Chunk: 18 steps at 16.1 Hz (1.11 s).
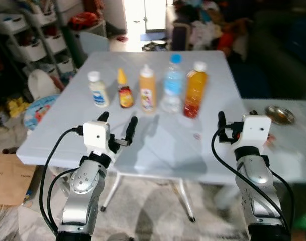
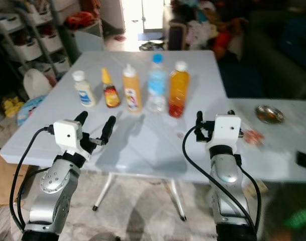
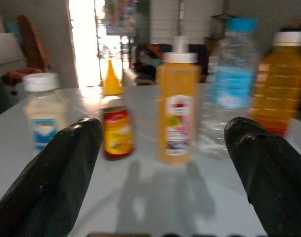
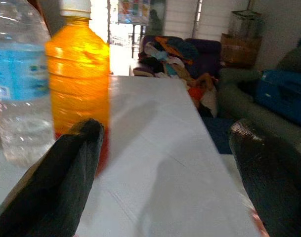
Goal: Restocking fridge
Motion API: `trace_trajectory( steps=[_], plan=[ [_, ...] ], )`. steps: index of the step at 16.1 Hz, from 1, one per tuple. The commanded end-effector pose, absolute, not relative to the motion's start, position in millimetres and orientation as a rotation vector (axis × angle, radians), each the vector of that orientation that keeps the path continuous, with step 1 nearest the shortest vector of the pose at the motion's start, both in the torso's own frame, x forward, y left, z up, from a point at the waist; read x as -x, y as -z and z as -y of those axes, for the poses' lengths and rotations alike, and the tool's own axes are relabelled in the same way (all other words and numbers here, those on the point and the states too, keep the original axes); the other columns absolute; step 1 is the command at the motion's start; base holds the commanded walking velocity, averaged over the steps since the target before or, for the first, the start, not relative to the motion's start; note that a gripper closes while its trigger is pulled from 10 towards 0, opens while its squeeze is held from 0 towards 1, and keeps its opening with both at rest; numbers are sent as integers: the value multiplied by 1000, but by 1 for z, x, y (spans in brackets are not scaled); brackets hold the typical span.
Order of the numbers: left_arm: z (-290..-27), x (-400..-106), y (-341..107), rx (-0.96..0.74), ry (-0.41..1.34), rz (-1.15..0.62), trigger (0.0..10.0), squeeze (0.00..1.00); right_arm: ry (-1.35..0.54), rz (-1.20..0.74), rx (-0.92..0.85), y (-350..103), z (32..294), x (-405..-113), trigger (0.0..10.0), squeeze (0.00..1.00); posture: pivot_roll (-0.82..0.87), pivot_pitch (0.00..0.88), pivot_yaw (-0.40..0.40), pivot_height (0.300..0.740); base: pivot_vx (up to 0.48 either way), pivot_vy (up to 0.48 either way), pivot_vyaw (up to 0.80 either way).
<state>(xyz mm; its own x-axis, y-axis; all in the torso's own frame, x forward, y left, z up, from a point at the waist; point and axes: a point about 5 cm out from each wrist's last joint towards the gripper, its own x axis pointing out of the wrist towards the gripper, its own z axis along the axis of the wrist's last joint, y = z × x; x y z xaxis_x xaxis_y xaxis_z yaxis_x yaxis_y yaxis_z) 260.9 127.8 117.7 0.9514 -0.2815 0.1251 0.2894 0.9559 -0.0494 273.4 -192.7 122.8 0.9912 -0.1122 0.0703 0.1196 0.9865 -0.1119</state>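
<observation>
Left claw [image 1: 117, 123] and right claw [image 4: 165, 163] are both wide open and empty, low in frame; five bottles [image 1: 147, 89] wait untouched on the bench [image 1: 158, 145].

The labels on the bottles [image 1: 147, 90] are too blurred and small to read any words.

Five bottles [image 1: 146, 89] in a row across the table [image 1: 158, 145], metal dish [image 1: 279, 114] far right.
</observation>
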Motion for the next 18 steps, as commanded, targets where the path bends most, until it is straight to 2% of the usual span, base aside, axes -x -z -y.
trace_trajectory(
  steps=[1,5,18],
  plan=[
    [-133,-262,-118,50,279,112,10000,0,98,88,105,-129,187,-277,10000,0,-29,0,14,740,480,0,0],
    [-133,-262,-118,50,266,112,10000,0,94,90,111,-129,187,-278,10000,0,-29,0,11,740,452,0,0],
    [-152,-254,-130,2,209,137,10000,0,51,102,118,-132,175,-275,10000,0,4,0,1,740,0,0,0]
  ],
)
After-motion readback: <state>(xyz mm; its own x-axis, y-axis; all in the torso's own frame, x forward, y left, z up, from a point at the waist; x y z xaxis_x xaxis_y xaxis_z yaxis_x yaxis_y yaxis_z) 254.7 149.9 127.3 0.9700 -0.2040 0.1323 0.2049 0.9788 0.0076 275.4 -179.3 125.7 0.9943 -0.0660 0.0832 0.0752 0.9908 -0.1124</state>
